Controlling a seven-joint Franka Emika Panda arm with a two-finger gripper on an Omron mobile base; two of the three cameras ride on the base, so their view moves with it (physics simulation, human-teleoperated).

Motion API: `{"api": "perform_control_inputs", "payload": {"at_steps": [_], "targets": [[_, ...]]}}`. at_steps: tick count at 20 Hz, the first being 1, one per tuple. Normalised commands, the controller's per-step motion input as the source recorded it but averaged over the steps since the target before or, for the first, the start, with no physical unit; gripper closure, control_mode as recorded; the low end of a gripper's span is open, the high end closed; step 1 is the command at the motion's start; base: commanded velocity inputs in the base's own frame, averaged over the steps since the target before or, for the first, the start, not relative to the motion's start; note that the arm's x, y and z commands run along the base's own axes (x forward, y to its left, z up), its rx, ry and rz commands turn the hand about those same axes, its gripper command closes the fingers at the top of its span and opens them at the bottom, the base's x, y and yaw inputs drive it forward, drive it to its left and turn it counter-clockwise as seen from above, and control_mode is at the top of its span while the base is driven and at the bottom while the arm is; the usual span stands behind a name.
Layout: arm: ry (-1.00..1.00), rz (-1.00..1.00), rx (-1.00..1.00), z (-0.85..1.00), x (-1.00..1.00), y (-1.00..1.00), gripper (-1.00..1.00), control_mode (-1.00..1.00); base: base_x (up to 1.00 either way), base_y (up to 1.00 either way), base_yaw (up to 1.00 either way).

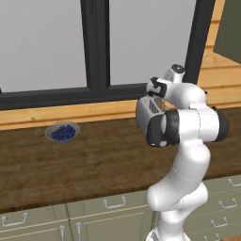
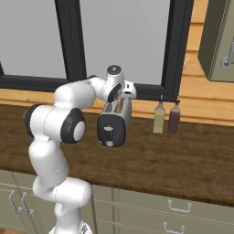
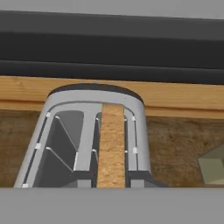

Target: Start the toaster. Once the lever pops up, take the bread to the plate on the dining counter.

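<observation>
Base views flank arm from behind, sharing toaster (image 1: 149,113) on counter (image 2: 183,169); hand view close above slots.

A: Looking down at an angle onto the toaster (image 3: 87,131): rounded silver-grey top, two slots running away toward the wall.

B: And the bread (image 3: 111,144)?

A: A tan slice stands on edge in the right-hand slot, its top edge above the rim. The left slot shows bare wire guides.

B: What carries it?

A: A dark wood-grain counter (image 3: 175,144), with the toaster at its back edge. Behind that runs a light wooden plank wall, then a black window frame (image 3: 131,48).

B: Anything else?

A: A pale greenish angular shape (image 3: 213,168) at the right; I cannot tell what it is.
</observation>
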Motion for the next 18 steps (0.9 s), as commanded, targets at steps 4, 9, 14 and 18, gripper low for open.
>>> {"api": "perform_control_inputs", "payload": {"at_steps": [4, 9, 14, 18], "targets": [[0.0, 0.0, 0.02, 0.88, 0.0, 0.0, 1.0, -1.0, 0.0, 0.0, 0.0], [0.0, 0.0, 0.08, 0.94, -0.05, 0.0, 1.0, -1.0, 0.0, 0.0, 0.0], [-0.14, 0.01, 0.09, 0.29, -0.89, -0.01, 1.0, -1.0, 0.0, 0.0, 0.0], [-0.09, 0.01, 0.01, 0.07, -1.0, 0.09, 1.0, -1.0, 0.0, 0.0, 0.0]]}}
